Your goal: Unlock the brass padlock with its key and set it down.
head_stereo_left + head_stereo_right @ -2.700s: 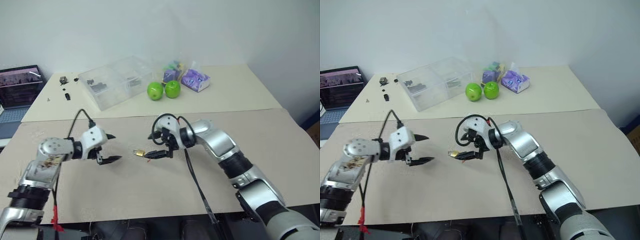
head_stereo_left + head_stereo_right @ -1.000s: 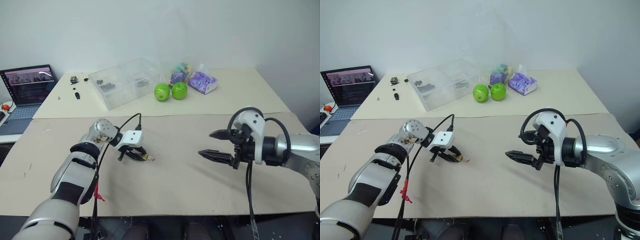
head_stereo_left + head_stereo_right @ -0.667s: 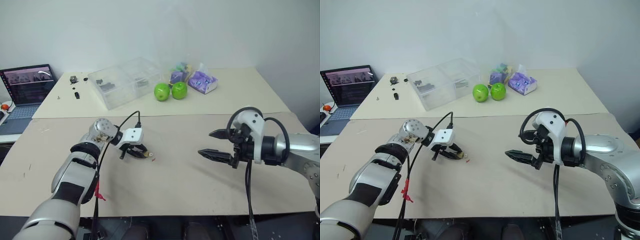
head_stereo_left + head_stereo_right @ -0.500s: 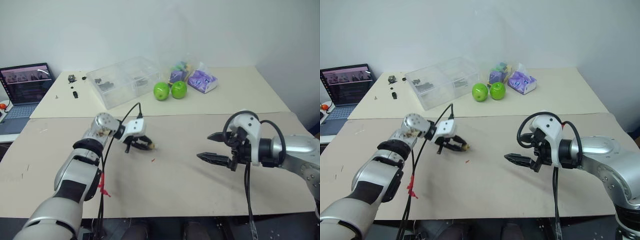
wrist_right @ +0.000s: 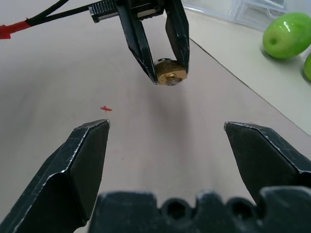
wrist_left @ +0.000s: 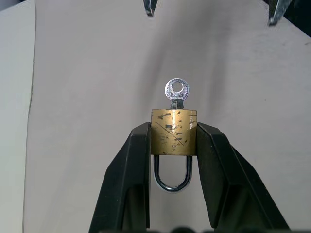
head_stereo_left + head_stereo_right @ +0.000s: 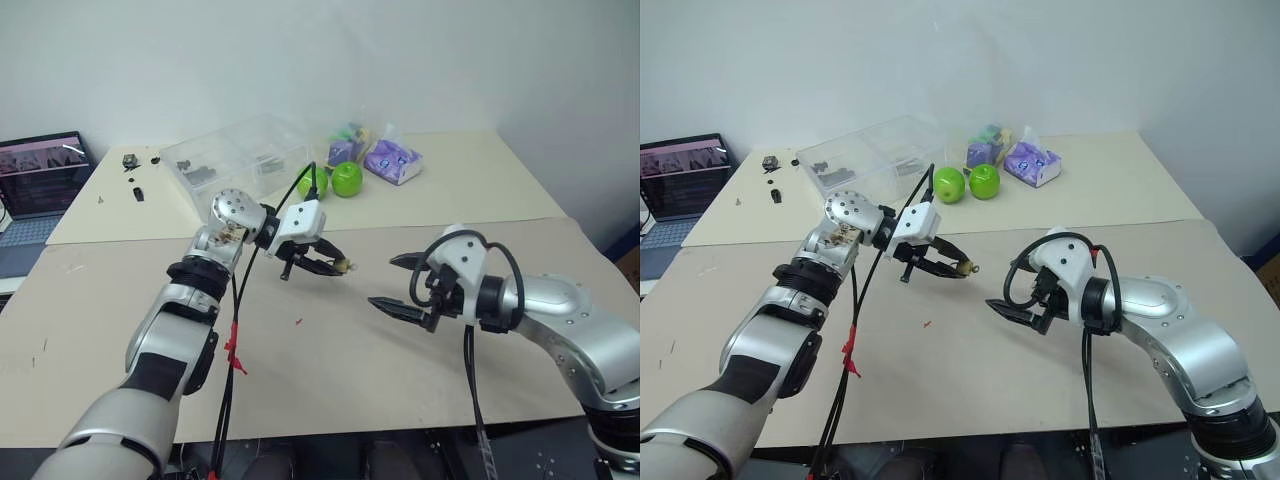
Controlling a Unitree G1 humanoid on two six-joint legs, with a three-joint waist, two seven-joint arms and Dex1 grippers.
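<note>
left gripper [image 6: 172, 141] clamped on the brass padlock [image 6: 173, 132], 2 black fingers [image 6: 136, 160] pinching the lock body from either side, lock held up off the table [image 7: 400, 370] in the air. silver shackle [image 6: 172, 177] points back toward the wrist between the fingers, looks seated in the body. key [image 6: 177, 92] sticks out of the far end of the body, round head with a hole, pointing away from the gripper toward the right gripper

right gripper [image 5: 167, 131] spread wide, holding nothing, facing the padlock from the right, near but apart from it; in the right wrist view the lock and key end sit between and beyond its 2 fingertips [image 5: 95, 133]

small red speck [image 7: 298, 322] on the tan table surface below the left gripper. 2 green apples [image 7: 966, 183] on the far table beside a clear plastic box [image 7: 235, 160], purple packets [image 7: 390, 160] right of the apples. laptop [image 7: 40, 185] at far left edge
</note>
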